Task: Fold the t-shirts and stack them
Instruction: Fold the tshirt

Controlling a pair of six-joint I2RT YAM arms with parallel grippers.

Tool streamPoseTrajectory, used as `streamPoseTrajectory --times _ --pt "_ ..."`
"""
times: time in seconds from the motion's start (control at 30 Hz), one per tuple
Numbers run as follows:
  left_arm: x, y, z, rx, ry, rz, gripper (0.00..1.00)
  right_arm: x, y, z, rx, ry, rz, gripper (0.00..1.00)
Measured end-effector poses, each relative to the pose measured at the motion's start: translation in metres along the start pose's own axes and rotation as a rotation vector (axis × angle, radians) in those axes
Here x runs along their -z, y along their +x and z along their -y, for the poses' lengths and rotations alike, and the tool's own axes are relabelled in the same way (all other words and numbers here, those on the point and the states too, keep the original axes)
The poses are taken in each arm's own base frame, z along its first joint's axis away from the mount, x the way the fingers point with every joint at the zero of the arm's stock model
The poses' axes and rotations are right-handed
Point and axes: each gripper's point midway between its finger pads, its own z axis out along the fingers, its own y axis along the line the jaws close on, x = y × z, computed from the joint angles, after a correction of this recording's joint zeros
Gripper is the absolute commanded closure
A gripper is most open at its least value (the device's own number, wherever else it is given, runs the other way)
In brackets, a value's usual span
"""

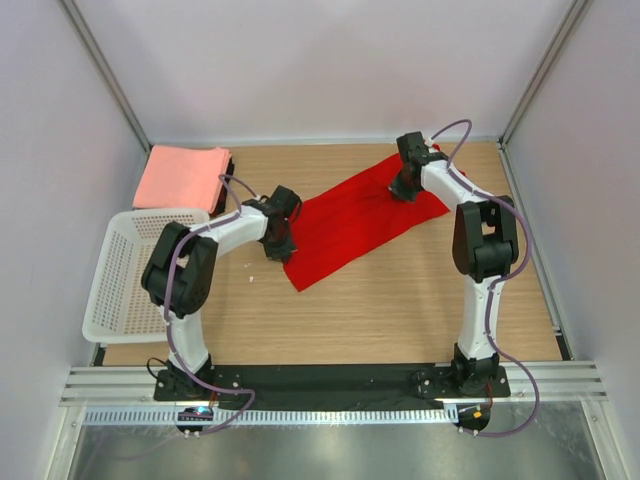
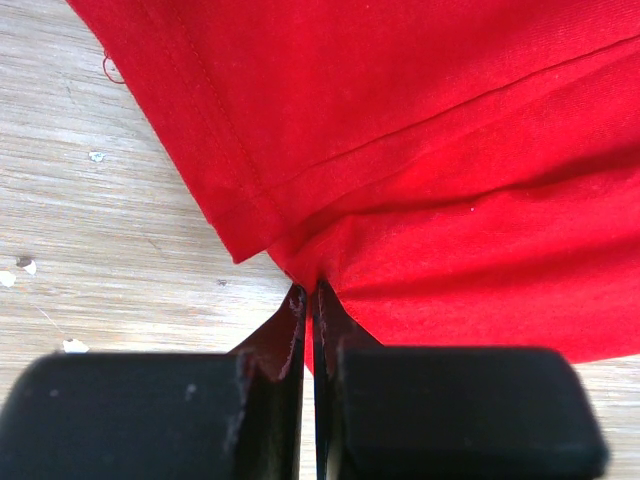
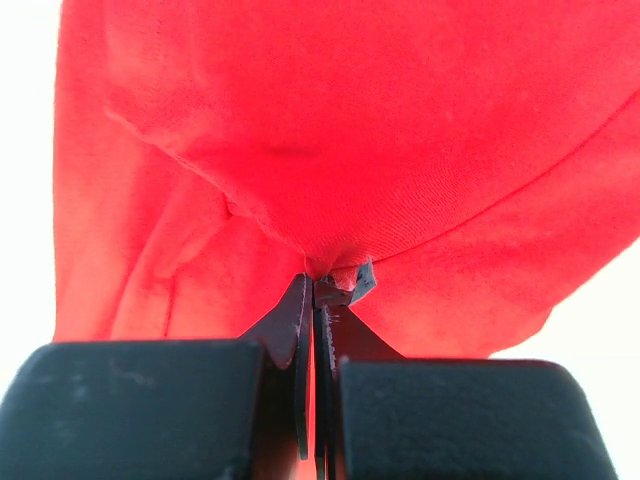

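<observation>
A bright red t-shirt (image 1: 355,220) lies stretched slantwise across the middle of the table, from near left to far right. My left gripper (image 1: 279,245) is shut on its near-left edge; in the left wrist view the red cloth (image 2: 420,150) is pinched between the closed fingertips (image 2: 310,292). My right gripper (image 1: 405,188) is shut on the shirt's far-right end, where the red cloth (image 3: 330,140) bunches at the closed tips (image 3: 318,282). A folded salmon-pink t-shirt (image 1: 180,177) lies at the far left, on top of a dark folded one (image 1: 229,166).
A white mesh basket (image 1: 118,275) stands at the left edge of the table, near the left arm. Bare wood (image 1: 400,310) shows in front of the shirt. White walls close in the far side and both sides of the table.
</observation>
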Motion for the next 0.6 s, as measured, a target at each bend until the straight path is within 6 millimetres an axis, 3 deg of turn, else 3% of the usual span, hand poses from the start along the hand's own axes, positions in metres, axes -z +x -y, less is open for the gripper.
streamPoseTrajectory --times 0.43,0.53,0.6 --pt "0.000 0.000 -0.001 0.025 0.006 0.017 0.99 -0.010 -0.006 -0.005 -0.011 -0.043 0.026 0.99" --pt "0.001 0.000 -0.002 0.027 0.004 0.019 0.90 -0.014 0.000 -0.006 -0.005 -0.055 0.004 0.89" --pt "0.002 0.001 -0.004 0.027 -0.004 0.019 0.82 -0.015 0.003 -0.005 -0.001 -0.055 -0.010 0.77"
